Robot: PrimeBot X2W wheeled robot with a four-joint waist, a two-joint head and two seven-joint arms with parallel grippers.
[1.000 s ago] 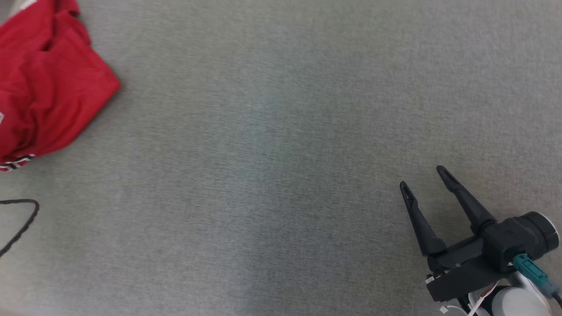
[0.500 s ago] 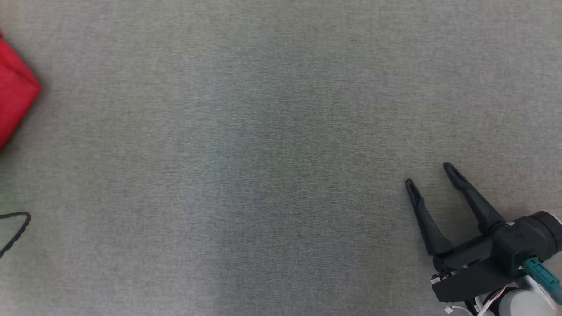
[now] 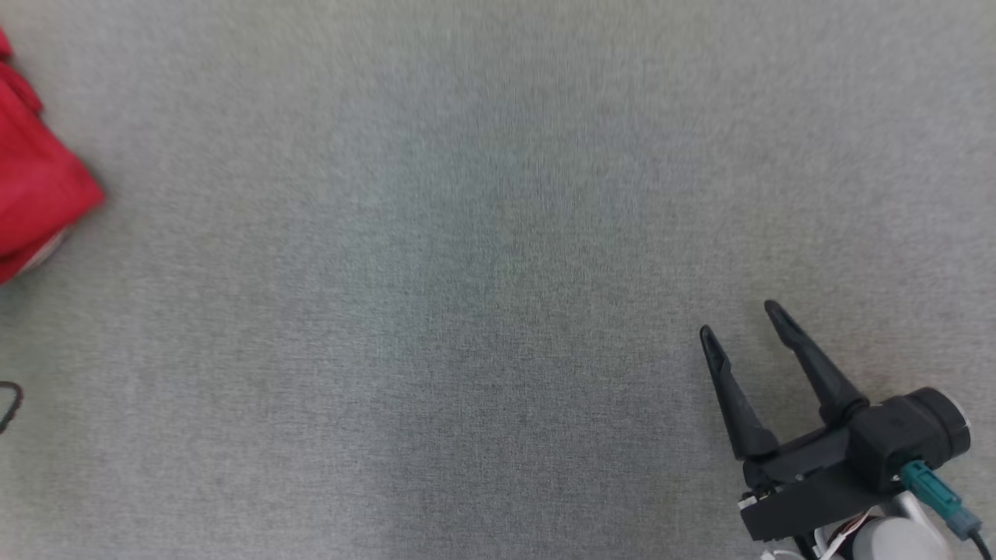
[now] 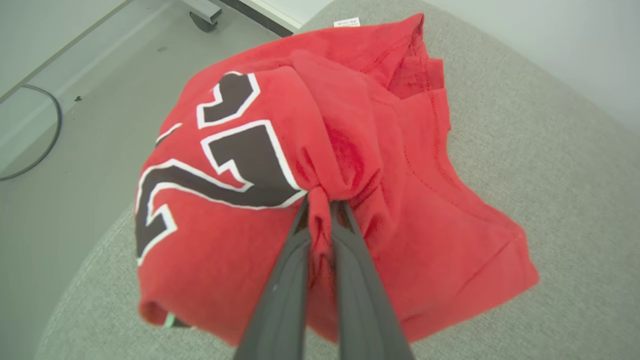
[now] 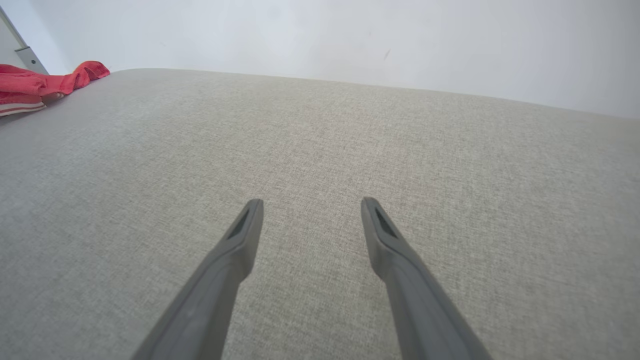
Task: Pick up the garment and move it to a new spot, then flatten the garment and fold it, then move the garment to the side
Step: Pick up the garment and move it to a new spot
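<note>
Left hand (image 4: 320, 201): fingers pressed nearly together, pinching a gathered fold of the garment (image 4: 430, 200) near its middle. Cloth bunches into a knot at the fingertips.

Garment: red, with a large black print edged in white, crumpled in a loose heap. It lies at a rounded corner of the grey fabric-covered desk (image 4: 550, 150), one part hanging over the edge. A small white label (image 4: 346, 22) shows at its far side. In the head view it sits at the far left edge (image 3: 35, 194), cut off by the frame; in the right wrist view it is a low red mound at the far left (image 5: 35, 85).

Right hand (image 3: 743, 321): fingers spread wide, holding nothing, low over bare desk at lower right, well apart from the garment. Same in its own wrist view (image 5: 311, 201).

Floor (image 4: 75, 165) beside the desk: a dark cable (image 4: 50, 130) and a caster (image 4: 202, 20). Pale wall (image 5: 350, 40) behind the desk.
</note>
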